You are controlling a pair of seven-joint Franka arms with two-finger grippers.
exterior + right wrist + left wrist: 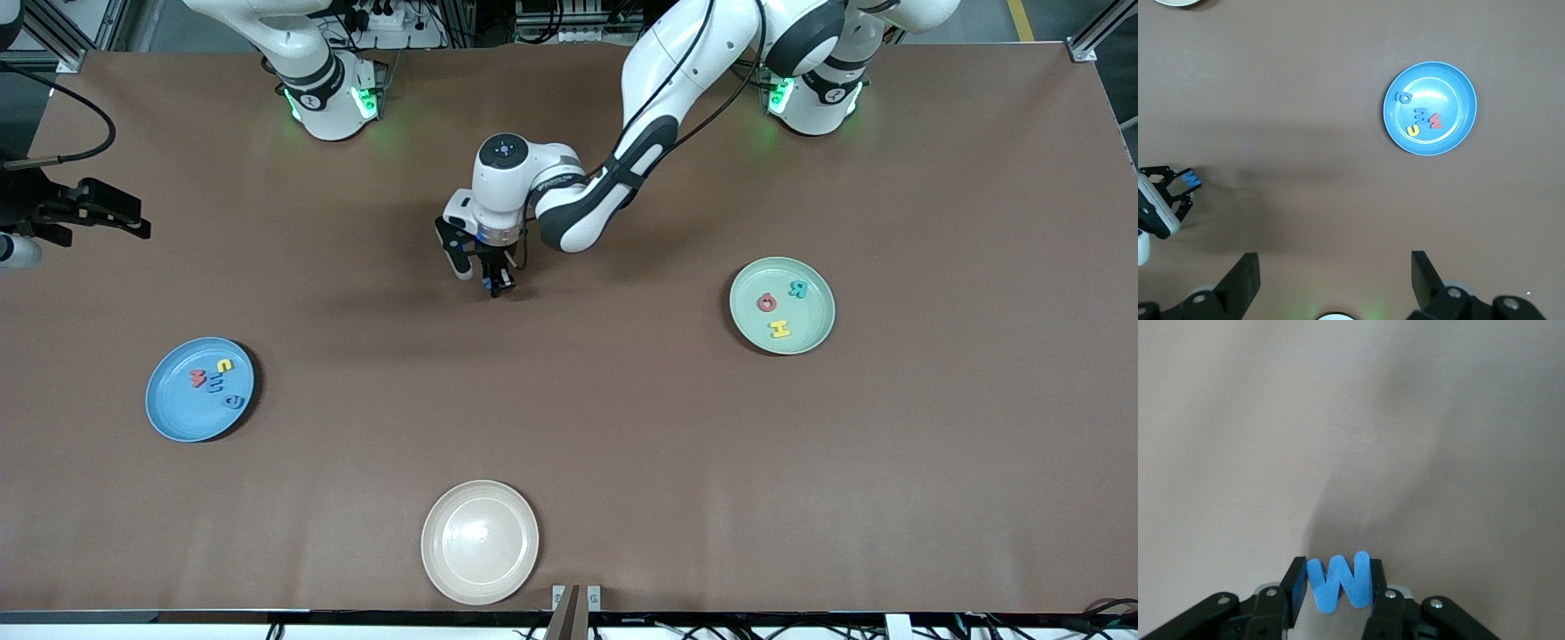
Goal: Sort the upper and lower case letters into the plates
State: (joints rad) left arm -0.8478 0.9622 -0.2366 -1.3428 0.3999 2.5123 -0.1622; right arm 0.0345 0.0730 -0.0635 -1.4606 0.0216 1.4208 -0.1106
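Note:
My left gripper point(498, 283) reaches low over the middle of the table, between the two arm bases and the cream plate. It is shut on a blue letter W point(1338, 583), gripped by its two outer edges between the black fingers point(1295, 587). The light blue plate point(169, 413) at the right arm's end holds several letters in yellow, red, teal and blue. Three letters lie in the mint green plate point(813, 333) at the left arm's end: a teal R point(798, 288), a red O point(766, 303) and a yellow H point(780, 329). My right gripper point(1335, 280) waits open, high above the table.
A cream-white plate point(444, 569) lies near the front edge, with nothing on it. The right wrist view shows the light blue plate point(1458, 133) and the left gripper point(1179, 187) with the W point(1191, 179) far below.

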